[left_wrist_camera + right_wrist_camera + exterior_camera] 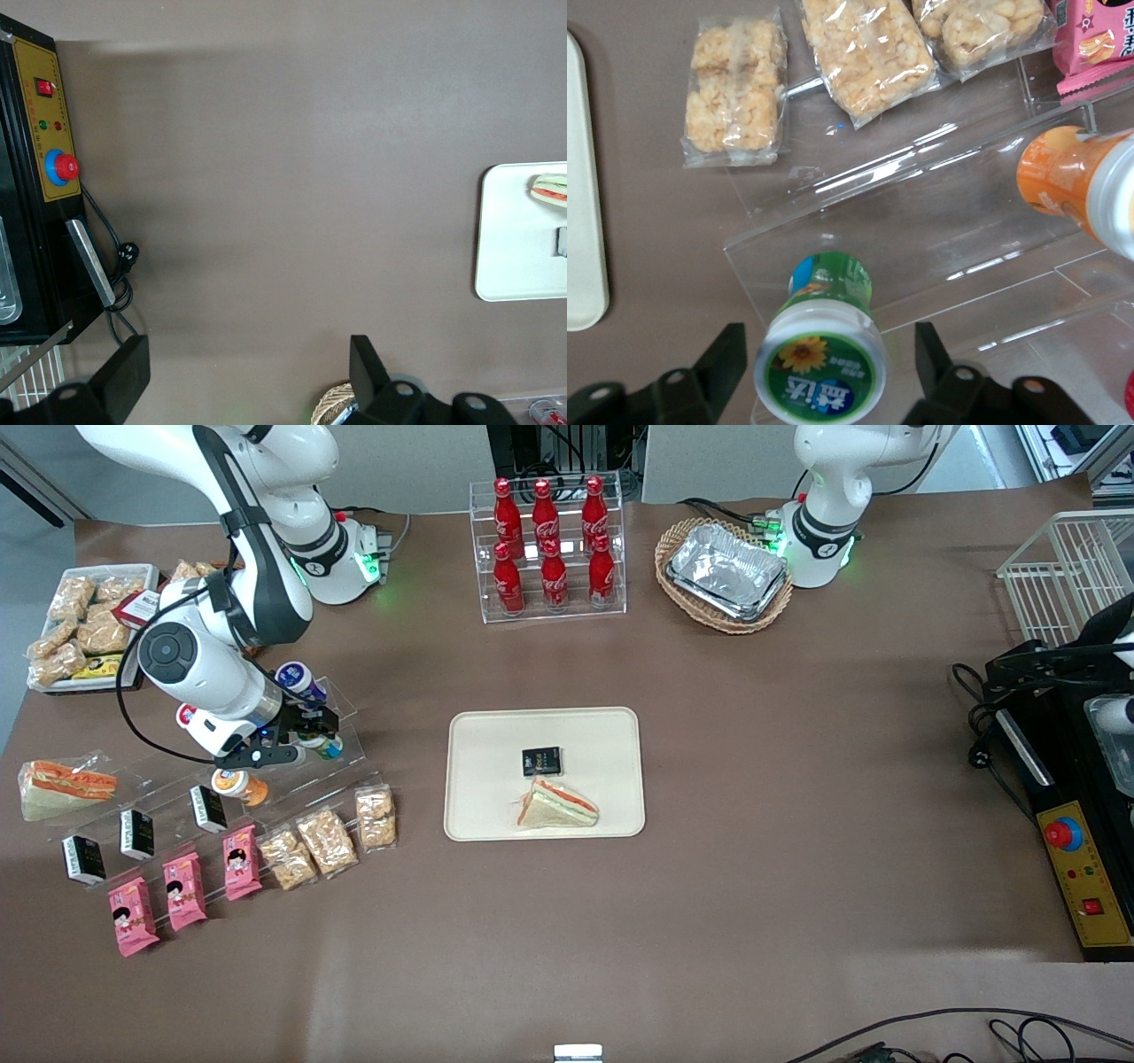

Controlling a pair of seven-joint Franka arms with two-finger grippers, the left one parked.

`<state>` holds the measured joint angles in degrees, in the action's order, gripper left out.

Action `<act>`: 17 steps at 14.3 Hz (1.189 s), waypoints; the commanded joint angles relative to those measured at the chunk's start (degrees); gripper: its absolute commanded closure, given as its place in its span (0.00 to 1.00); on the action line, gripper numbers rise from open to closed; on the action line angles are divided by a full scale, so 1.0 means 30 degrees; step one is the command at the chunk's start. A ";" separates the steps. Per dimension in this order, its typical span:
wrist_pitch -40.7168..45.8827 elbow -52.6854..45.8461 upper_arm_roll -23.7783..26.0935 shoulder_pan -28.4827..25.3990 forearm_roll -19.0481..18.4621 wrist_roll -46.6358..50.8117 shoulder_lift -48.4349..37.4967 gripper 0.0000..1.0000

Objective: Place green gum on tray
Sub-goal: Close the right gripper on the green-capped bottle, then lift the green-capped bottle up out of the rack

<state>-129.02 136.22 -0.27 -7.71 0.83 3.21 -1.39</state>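
Observation:
The green gum (822, 354) is a small green bottle with a white lid printed green with a sunflower. It stands on the clear acrylic step rack (939, 239). My right gripper (830, 354) is open, one finger on each side of the gum's lid, with gaps between the fingers and the lid. In the front view the gripper (306, 737) sits over the rack and mostly hides the gum (330, 746). The cream-beige tray (478, 815) lies mid-table toward the parked arm's end from the rack, holding a sandwich (556, 804) and a black packet (541, 761). The tray's rim shows in the wrist view (583, 221).
An orange gum bottle (1081, 177) and a blue gum bottle (299, 677) stand on the same rack. Rice-cracker packets (735, 97), pink snack packs (184, 890) and black boxes (137, 833) lie nearer the front camera. Cola bottles (549, 549) and a basket of foil trays (726, 571) stand at the back.

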 commanded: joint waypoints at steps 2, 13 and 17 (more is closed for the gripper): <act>-0.0382 0.0355 0.0062 0.0109 -0.0249 -0.0073 -0.0007 0.29; 0.6048 -0.5111 -0.0641 0.0607 0.0102 -0.3178 -0.0154 0.65; 1.1151 -0.9830 -0.0700 0.0607 0.0102 -0.3208 -0.0007 0.65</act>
<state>-104.71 116.25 -2.47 -6.16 0.85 -5.56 -2.37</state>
